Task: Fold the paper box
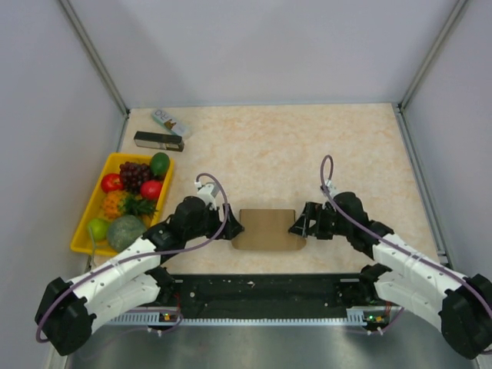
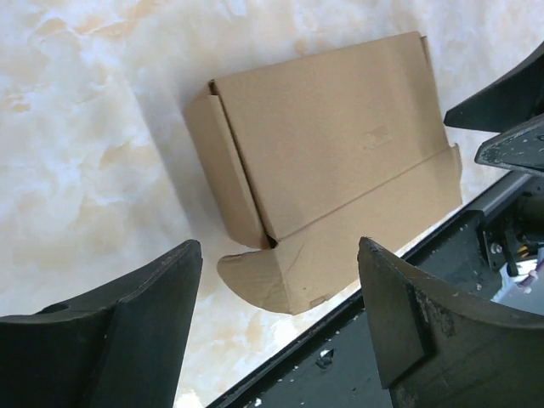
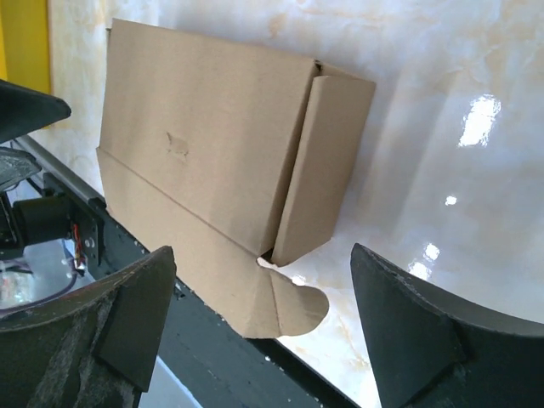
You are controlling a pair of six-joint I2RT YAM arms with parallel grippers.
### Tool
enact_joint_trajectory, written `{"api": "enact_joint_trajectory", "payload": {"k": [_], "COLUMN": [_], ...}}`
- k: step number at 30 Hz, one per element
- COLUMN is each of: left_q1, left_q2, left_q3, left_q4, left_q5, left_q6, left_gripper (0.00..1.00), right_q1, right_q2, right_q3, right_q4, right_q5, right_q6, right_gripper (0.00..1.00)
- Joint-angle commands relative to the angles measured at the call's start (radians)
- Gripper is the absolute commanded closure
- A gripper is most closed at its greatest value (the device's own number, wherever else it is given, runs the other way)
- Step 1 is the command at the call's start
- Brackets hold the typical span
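With jaws wide and empty, the left gripper point(image 1: 233, 228) sits just beside the left end of the paper box point(image 1: 265, 228) and the right gripper point(image 1: 297, 226) just beside its right end, so both should probably lift its near-side front flap point(image 3: 187, 246) evenly.

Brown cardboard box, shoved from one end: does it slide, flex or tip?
Probably slides: the paper box lies low and flat on the smooth, glossy table, so tipping looks unlikely. Thin sheet, seemingly hollow, so likely light; a push may buckle the end wall. The unfolded front flap would likely flop or catch.
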Motion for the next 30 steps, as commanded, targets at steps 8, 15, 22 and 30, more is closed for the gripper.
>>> {"api": "enact_joint_trajectory", "payload": {"k": [8,15,22,30], "left_q1": [0.031,0.034,0.036,0.034], "left_q2": [0.071,0.196,0.269,0.341], "left_q3": [0.047,0.048,0.050,-0.027], "left_q4": [0.021,0.090,0.150,0.267], "left_q5": [-0.006,-0.012,0.027,0.109], "left_q6": [0.000,0.013,0.025,-0.021], "left_gripper": [0.29,0.29,0.54,0.75], "right_q1": [-0.062,-0.072,-0.079,-0.081], "right_q2": [0.007,0.120,0.216,0.264], "right_q3": [0.043,0.012,0.024,-0.034], "right_q4": [-0.039,0.097,0.191,0.303], "right_q5": [-0.095,-0.116,-0.143,-0.196], "right_q6": [-0.108,-0.085,-0.117,-0.079], "right_gripper": [0.27,0.27,0.56,0.82]}}
